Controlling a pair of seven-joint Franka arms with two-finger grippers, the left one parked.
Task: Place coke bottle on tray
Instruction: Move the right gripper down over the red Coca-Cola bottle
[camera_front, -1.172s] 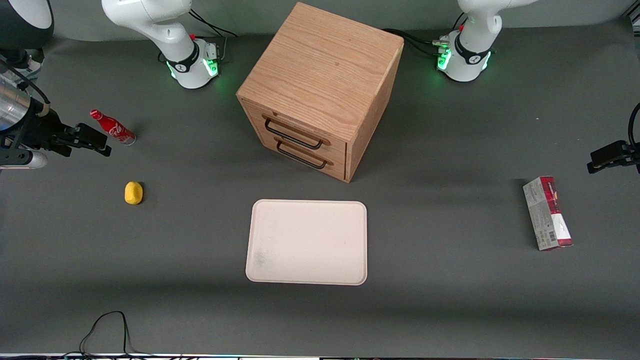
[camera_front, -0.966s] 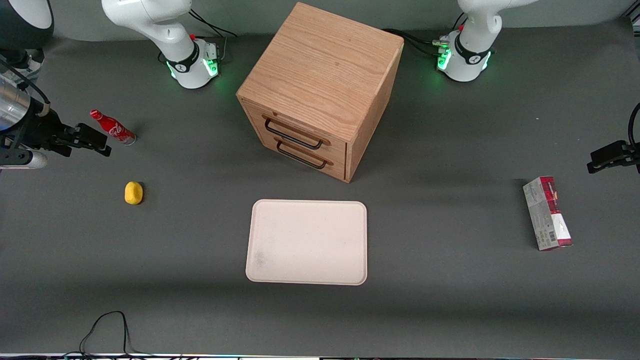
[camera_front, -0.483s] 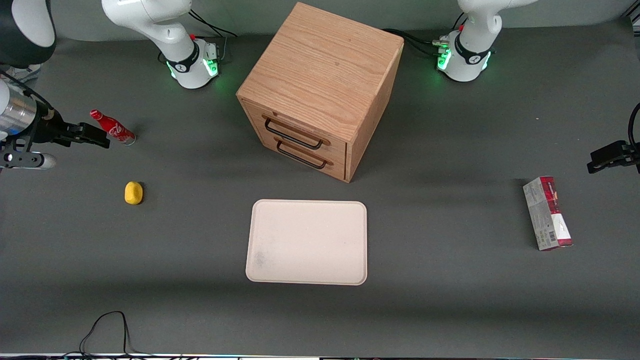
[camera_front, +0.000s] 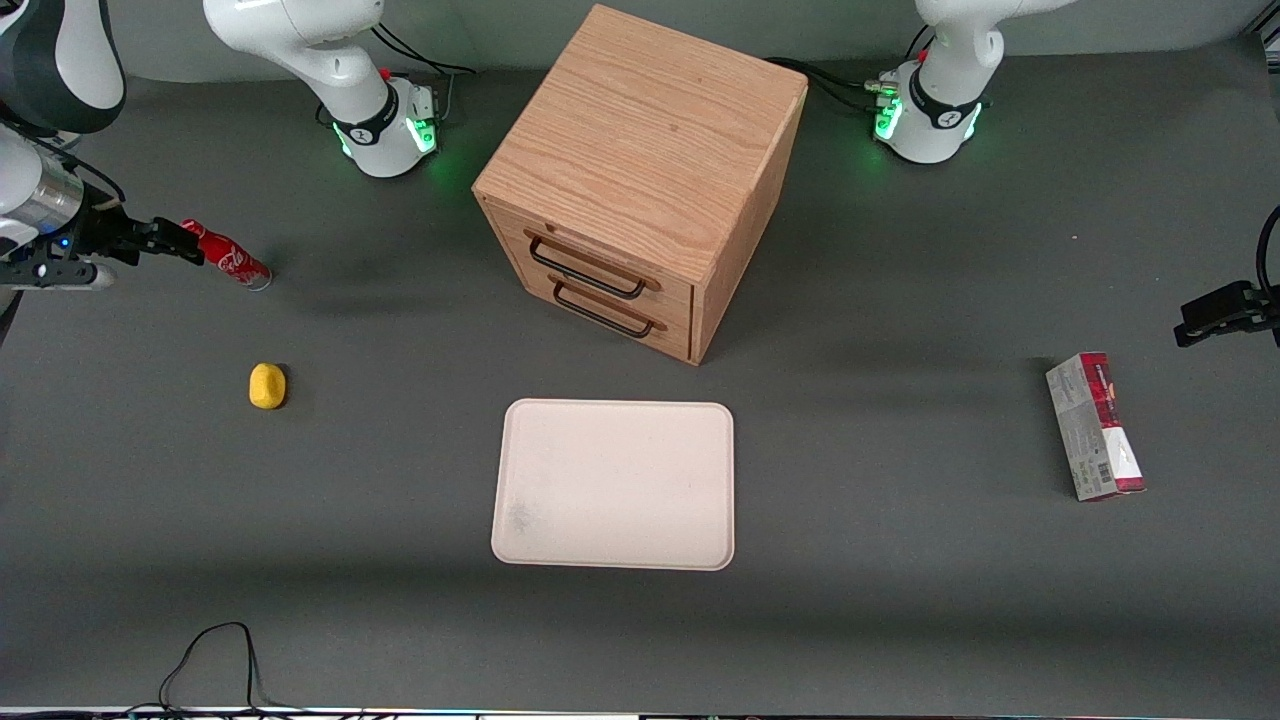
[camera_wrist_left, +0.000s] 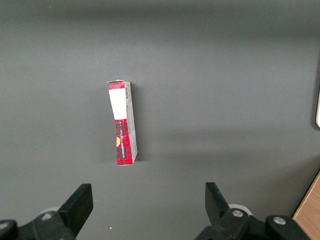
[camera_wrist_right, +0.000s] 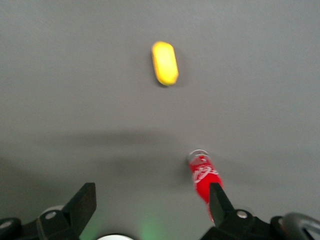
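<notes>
The coke bottle (camera_front: 228, 257) is a slim red cylinder with white script, a red cap and a silvery base, lying on its side on the matte dark grey table (camera_front: 900, 600). The gripper (camera_front: 185, 244) hangs still high above it, black fingers spread wide and holding nothing; in the right wrist view the bottle (camera_wrist_right: 204, 180) sits beside one finger (camera_wrist_right: 218, 199), partly hidden by it, rather than midway between the two. A smooth, oval yellow lemon (camera_front: 267, 386) lies near the gripper, closer to the front camera. The tray (camera_front: 615, 484), a flat pale beige rectangle with rounded corners, a low rim and a faint smudge, rests well apart from the gripper, in front of a grained wooden drawer cabinet (camera_front: 640, 170).
</notes>
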